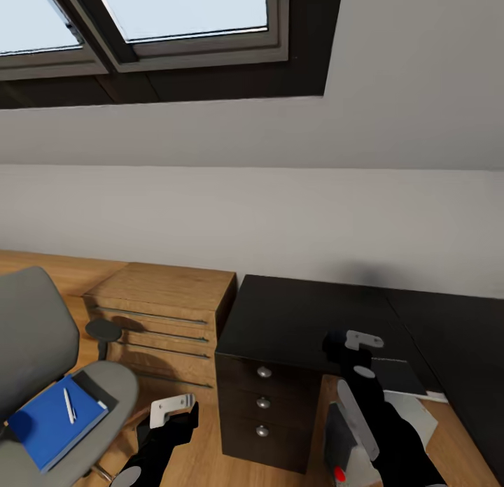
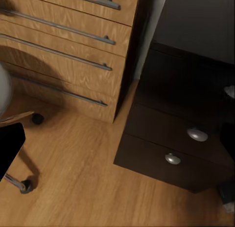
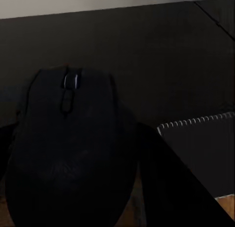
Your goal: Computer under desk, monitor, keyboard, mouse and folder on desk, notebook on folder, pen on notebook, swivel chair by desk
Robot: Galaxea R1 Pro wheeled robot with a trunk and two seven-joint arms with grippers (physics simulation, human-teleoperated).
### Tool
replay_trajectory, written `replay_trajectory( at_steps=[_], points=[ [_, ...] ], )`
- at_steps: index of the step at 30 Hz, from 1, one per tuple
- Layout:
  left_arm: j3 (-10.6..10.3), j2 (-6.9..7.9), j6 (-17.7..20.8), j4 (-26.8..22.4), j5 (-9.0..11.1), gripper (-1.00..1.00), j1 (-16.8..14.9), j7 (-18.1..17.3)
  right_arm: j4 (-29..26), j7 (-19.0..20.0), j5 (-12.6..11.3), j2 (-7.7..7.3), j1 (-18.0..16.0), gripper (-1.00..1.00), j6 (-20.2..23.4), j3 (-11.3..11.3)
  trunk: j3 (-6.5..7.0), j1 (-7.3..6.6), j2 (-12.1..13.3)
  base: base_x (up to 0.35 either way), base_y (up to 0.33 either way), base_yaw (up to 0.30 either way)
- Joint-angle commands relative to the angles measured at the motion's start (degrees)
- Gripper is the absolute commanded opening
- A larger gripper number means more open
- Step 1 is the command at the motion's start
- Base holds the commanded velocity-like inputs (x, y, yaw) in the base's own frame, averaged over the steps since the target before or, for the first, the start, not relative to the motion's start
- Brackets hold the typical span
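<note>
My right gripper (image 1: 348, 345) is shut on the black mouse (image 3: 68, 139), held just above the black desk (image 1: 294, 319) near its front edge. Close by on the desk lies a dark spiral-bound notebook (image 3: 200, 153), also seen past the right arm (image 1: 400, 376). At the left, the grey swivel chair (image 1: 35, 340) carries the blue folder (image 1: 49, 420) with a white pen (image 1: 68, 405) on top. My left gripper (image 1: 171, 411) hangs low and open between the chair and the desk drawers, holding nothing. A grey computer tower (image 1: 341, 441) with a red light stands under the desk.
A light wooden chest of drawers (image 1: 164, 319) stands against the desk's left side, by the wall. The desk's dark drawer unit (image 2: 171, 139) has round metal knobs. The chair's wheeled base (image 2: 24, 185) rests on the wooden floor (image 2: 78, 173). A sloped roof window (image 1: 175, 18) is overhead.
</note>
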Motion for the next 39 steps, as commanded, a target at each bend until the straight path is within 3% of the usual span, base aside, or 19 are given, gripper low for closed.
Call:
replay_trajectory(
  at_steps=[1, 4, 7, 13, 18, 27, 34, 36, 37, 38, 39],
  points=[
    [-0.12, 0.06, 0.08, -0.12, 0.52, 1.0, -0.01, 0.49, -0.19, -0.52, -0.64, -0.37, -0.05, -1.0, 0.39, -0.71, -0.02, 0.01, -0.04, 0.0, 0.0, -0.279],
    [-0.13, 0.06, 0.06, -0.12, 0.49, 1.0, -0.01, 0.49, -0.89, -0.4, -1.4, -1.27, -0.05, -1.0, 0.97, -2.86, 0.08, 0.01, -0.04, 0.0, 0.0, -0.279],
    [-0.14, 0.06, 0.05, -0.21, 0.45, 1.0, 0.0, 0.49, -1.24, -0.32, -3.8, -2.69, -0.04, -1.0, 1.52, -3.98, 0.17, 0.01, -0.04, 0.0, 0.0, -0.28],
    [-1.13, 0.44, -0.61, -1.25, 0.43, 1.0, 2.12, 0.29, -1.41, -0.26, -10.18, -6.78, -0.04, -1.0, 1.93, -4.42, 0.36, 0.01, -0.04, 0.0, 0.0, -0.28],
    [-2.69, 1.04, -0.71, -1.42, 0.43, 1.0, 2.74, 0.23, -1.43, -0.26, -11.31, -8.4, -0.06, -1.0, 1.97, -4.52, 0.52, 0.01, -0.04, 0.0, 0.0, -0.28],
    [-2.84, 1.2, -0.21, -1.43, 0.43, 1.0, 2.8, 0.31, -1.34, -0.19, -11.44, -10.43, -0.04, -1.0, 1.93, -4.43, 0.77, 0.01, -0.04, 0.0, 0.0, -0.275],
    [-2.78, 1.2, -0.14, -1.43, 0.43, 1.0, 2.8, 0.31, -0.97, -0.22, -10.48, -10.78, -0.04, -1.0, 1.81, -4.12, 0.81, 0.01, -0.04, 0.0, 0.0, -0.055],
    [-2.76, 1.2, -0.14, -1.43, 0.43, 1.0, 2.8, 0.31, -0.05, 0.17, -8.47, -10.9, -0.04, -1.0, 1.74, -3.92, 0.81, 0.01, -0.04, 0.0, 0.0, -0.008],
    [-2.71, 1.2, -0.14, -1.43, 0.43, 1.0, 2.8, 0.31, 0.46, 3.74, -4.93, -12.1, -0.04, -1.0, 1.77, -3.88, 0.81, 0.01, -0.04, 0.0, 0.0, -0.002],
    [-2.71, 1.2, -0.14, -1.43, 0.43, 1.0, 2.8, 0.31, 0.52, 5.01, -4.33, -12.59, -0.04, -1.0, 1.78, -3.89, 0.81, 0.01, -0.04, 0.0, 0.0, -0.001],
    [-2.7, 1.2, -0.14, -1.43, 0.43, 1.0, 2.8, 0.31, 0.9, 9.44, -3.14, -14.2, -0.04, -1.0, 1.79, -3.92, 0.81, 0.01, -0.04, 0.0, 0.0, 0.0]
  ],
)
